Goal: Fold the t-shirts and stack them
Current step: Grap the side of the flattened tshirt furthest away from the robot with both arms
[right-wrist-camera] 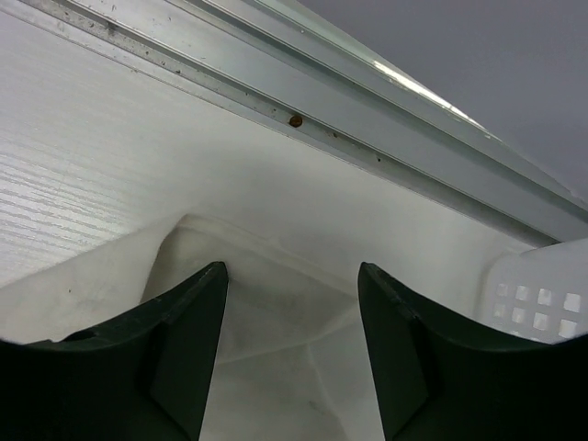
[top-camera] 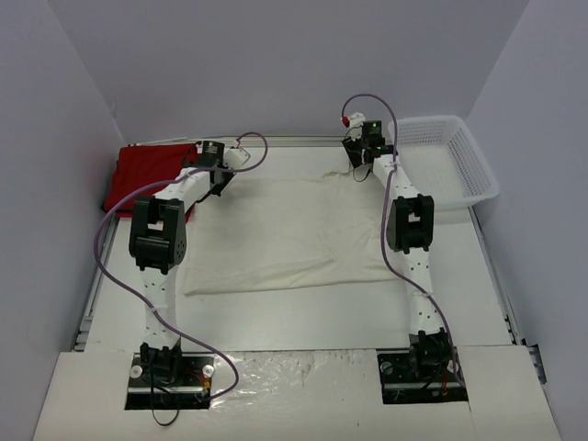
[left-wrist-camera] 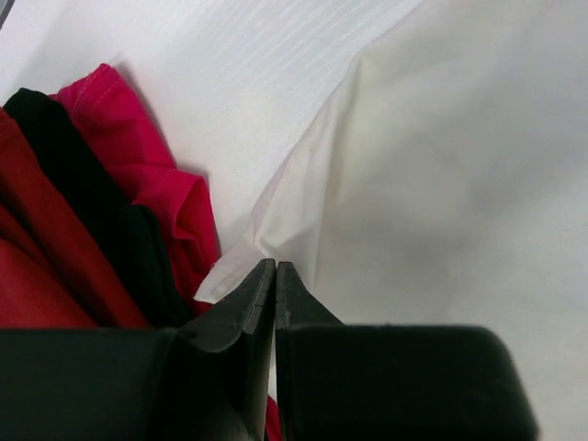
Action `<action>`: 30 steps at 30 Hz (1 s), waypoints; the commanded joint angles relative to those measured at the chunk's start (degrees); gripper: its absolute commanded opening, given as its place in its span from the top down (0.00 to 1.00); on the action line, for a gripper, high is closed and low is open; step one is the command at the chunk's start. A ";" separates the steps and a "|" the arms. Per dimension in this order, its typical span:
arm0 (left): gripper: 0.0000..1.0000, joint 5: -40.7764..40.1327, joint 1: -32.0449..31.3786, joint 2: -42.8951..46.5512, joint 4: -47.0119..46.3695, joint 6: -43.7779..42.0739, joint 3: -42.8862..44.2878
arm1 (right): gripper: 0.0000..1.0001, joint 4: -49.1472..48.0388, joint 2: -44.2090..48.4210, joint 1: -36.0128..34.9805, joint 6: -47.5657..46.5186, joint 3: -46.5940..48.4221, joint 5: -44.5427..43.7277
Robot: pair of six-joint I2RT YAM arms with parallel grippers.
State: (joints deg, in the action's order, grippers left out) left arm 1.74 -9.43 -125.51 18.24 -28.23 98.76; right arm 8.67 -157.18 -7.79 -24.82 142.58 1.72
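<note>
The cream-white t-shirt (top-camera: 285, 234) lies spread flat in the middle of the table. My left gripper (top-camera: 219, 180) is at its far left corner. In the left wrist view the gripper (left-wrist-camera: 276, 266) is shut, with its tips pinching the shirt's edge (left-wrist-camera: 413, 184) beside the loose corner. The red t-shirts (top-camera: 147, 175) lie stacked at the far left, with a black strip among them (left-wrist-camera: 83, 184). My right gripper (top-camera: 360, 163) is at the shirt's far right corner. It (right-wrist-camera: 292, 271) is open, its jaws standing either side of the folded corner (right-wrist-camera: 276, 312).
A white plastic mesh basket (top-camera: 450, 165) stands at the far right, and its wall shows in the right wrist view (right-wrist-camera: 542, 294). An aluminium rail (right-wrist-camera: 322, 129) runs along the table's far edge just beyond the right gripper. Grey walls close in the sides.
</note>
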 commanded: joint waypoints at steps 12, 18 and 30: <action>0.98 1.78 -1.03 2.38 3.56 0.72 3.19 | 0.50 4.78 2.06 4.01 5.22 -5.91 6.54; 0.98 1.16 -0.94 2.38 2.94 0.10 1.96 | 0.69 7.33 1.88 4.01 4.96 -6.09 10.67; 0.98 2.22 -0.94 0.53 4.17 0.63 3.72 | 0.89 9.97 1.09 4.10 2.58 -5.65 11.91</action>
State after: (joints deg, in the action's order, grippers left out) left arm 3.22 -10.13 -125.58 20.88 -28.03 98.96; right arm 8.84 -155.35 -4.36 -21.37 137.99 14.44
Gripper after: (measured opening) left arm 0.028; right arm 0.080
